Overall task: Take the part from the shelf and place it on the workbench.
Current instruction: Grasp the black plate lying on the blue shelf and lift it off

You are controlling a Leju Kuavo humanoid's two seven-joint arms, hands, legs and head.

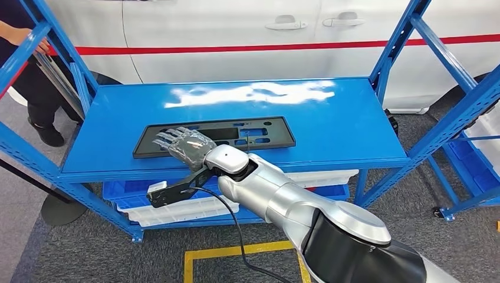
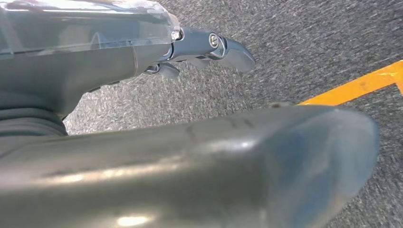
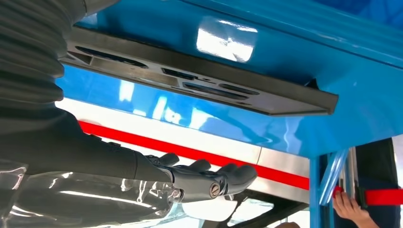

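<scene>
We see the flat black panel [image 1: 213,137] lying on the blue shelf [image 1: 330,127], near its front edge, with our right hand [image 1: 184,146] hovering over the panel's left end, fingers [image 3: 214,176] spread and holding nothing. The panel is thin and wide, so we judge that a one-ended grasp could let it tilt, slide off the front edge or snag the shelf's upright. Our left hand [image 2: 190,50] hangs over the floor, holding nothing.

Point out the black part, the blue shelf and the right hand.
black part [image 1: 259,133], head view, its flat right half
blue shelf [image 1: 348,127], head view, bare top surface
right hand [image 1: 187,147], head view, back of the hand
</scene>
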